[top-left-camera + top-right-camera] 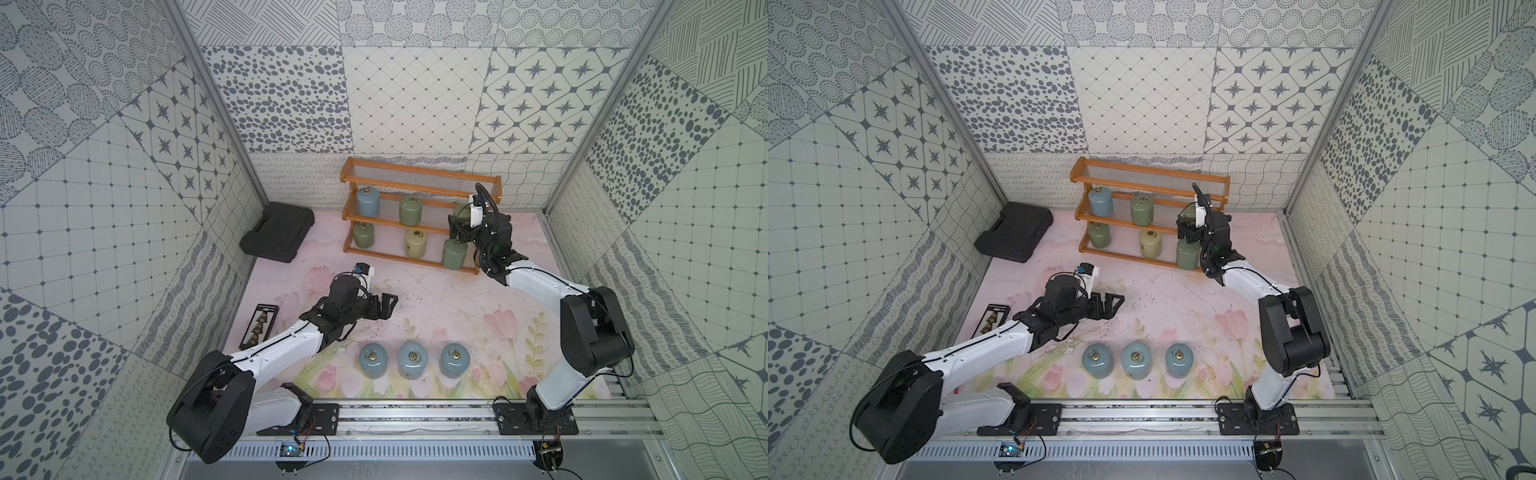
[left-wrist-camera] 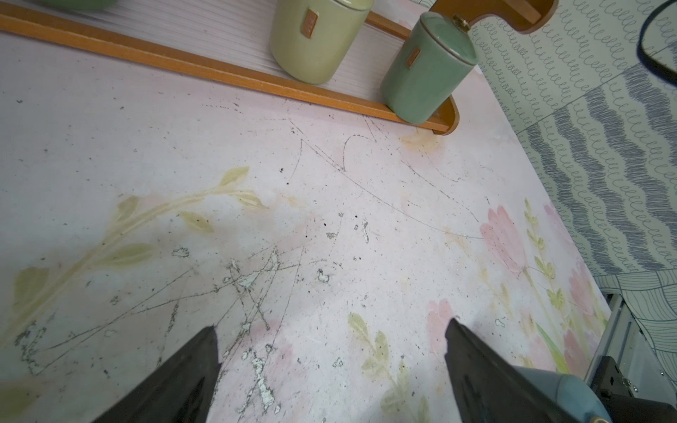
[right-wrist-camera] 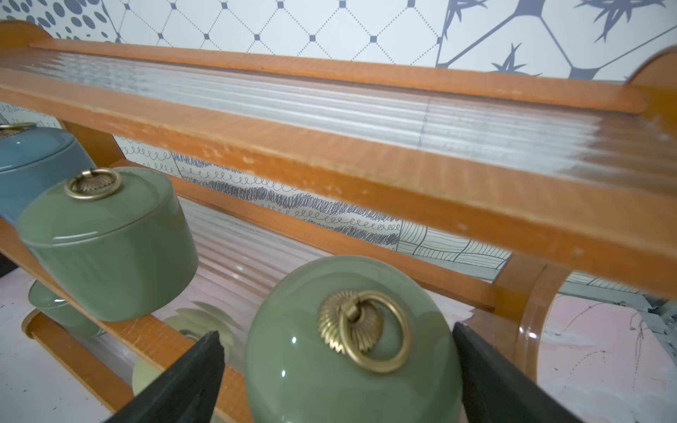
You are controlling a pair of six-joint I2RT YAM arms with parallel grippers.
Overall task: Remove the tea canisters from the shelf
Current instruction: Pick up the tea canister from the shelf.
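— Which jar are we going for, and where is it sitting?

— We are going for the green jar (image 3: pixel 293 366) at the right end of the middle tier of the shelf (image 3: pixel 329 172). It is standing upright, so its long axis is running straight up, with the ring handle on top.

— How are we standing to it?

— We are straddling it with the right gripper (image 3: pixel 335 329). The fingers are spread wide, one passing each side of the round body, and we are looking down on the lid from the front and above. We are not gripping it yet. We cannot tell whether a pad is brushing the glaze.

— So the closing line is crossing the jar's axis?

— Yes. We are judging that a squeeze would be meeting the body side to side, and the jar would then be coming out toward the front.

— What are we doing with the left gripper (image 1: pixel 388 305)?

— We are hovering it over the bare table (image 1: pixel 436 291), fingers wide and empty, well apart from the shelf. The right arm is plainly the nearer one.

— And the rest?

— We are counting five other jars (image 1: pixel 410 210) on the middle and bottom tiers, and three blue jars (image 1: pixel 413 360) standing in a row on the table near the front.
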